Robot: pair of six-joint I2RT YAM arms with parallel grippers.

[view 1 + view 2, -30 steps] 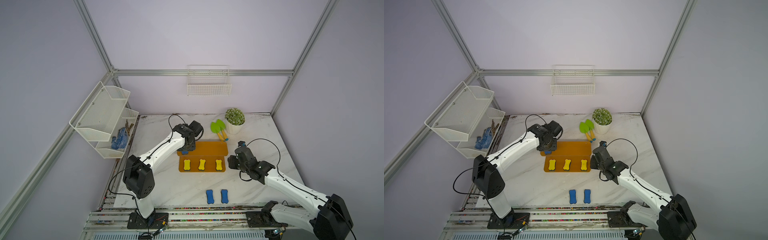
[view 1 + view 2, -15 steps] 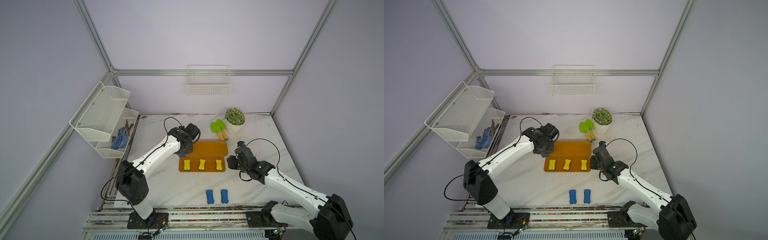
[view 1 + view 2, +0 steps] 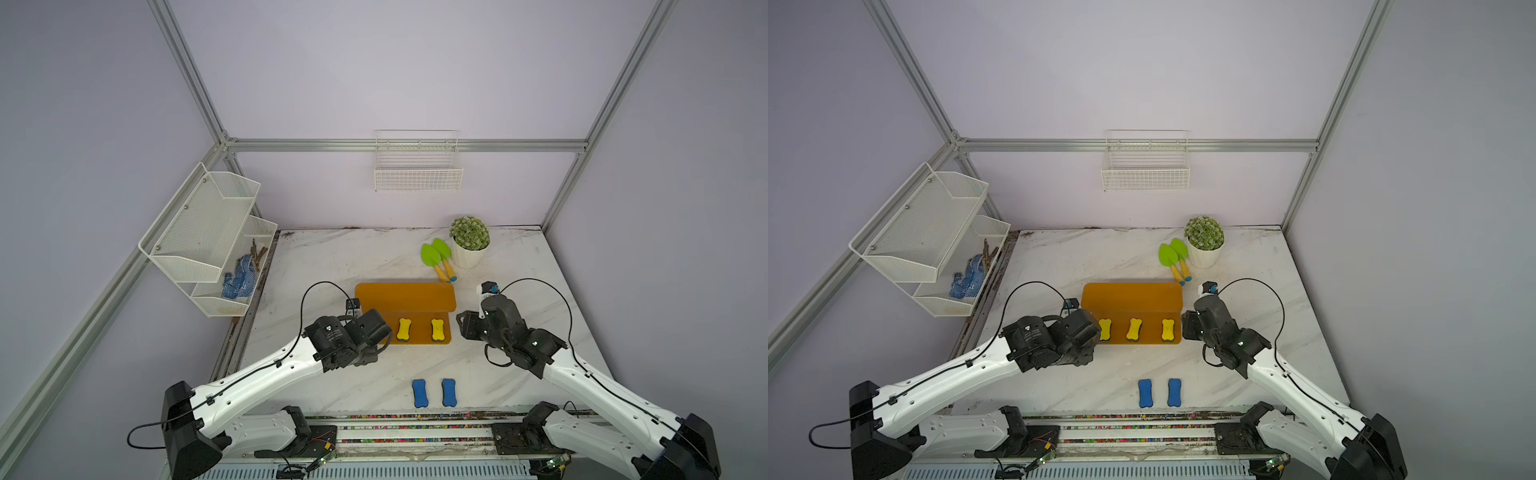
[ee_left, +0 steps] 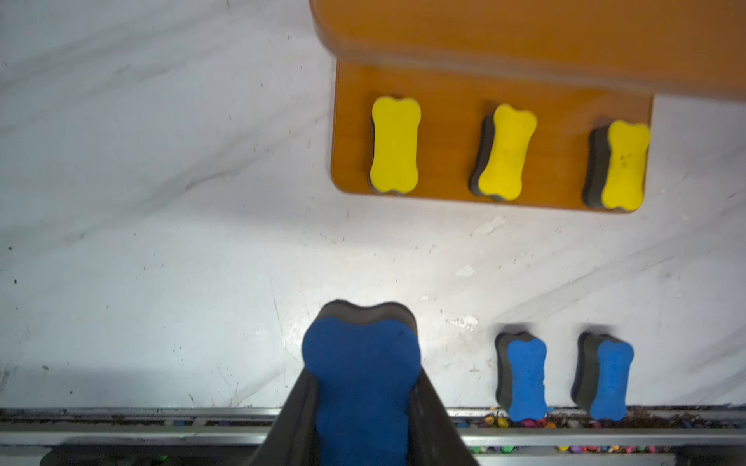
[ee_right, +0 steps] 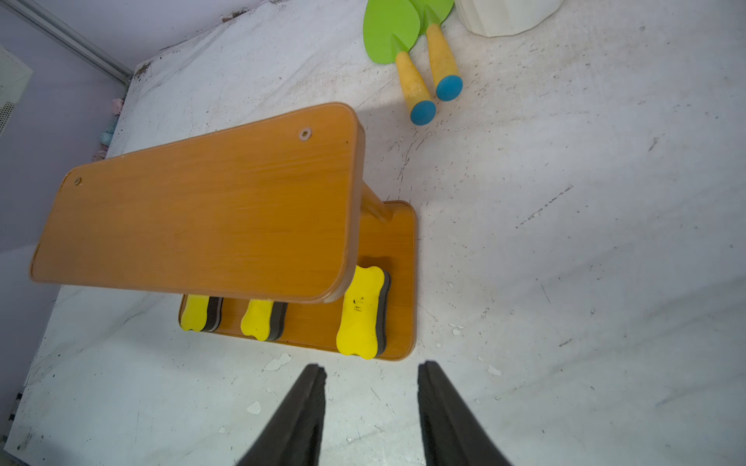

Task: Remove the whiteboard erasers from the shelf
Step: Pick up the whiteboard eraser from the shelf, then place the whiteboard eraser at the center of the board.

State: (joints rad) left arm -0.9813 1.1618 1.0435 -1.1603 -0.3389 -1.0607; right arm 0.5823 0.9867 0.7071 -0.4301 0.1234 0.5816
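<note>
Left wrist view: a blue eraser [image 4: 361, 375] is clamped in the left jaws above the bench [image 4: 161, 201]. Right wrist view: the right jaws are parted and empty, near the shelf [image 5: 202, 218]. In a top view, three yellow erasers [image 3: 1134, 329] are seen on its lower step.

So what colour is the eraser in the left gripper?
The held eraser is blue with a dark felt layer, clearest in the left wrist view.

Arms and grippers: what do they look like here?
The left arm and right arm have white shells, black joints and wrists, and a thin black cable looping over each. The left gripper and right gripper have dark, tapered, wedge-shaped fingers.
</note>
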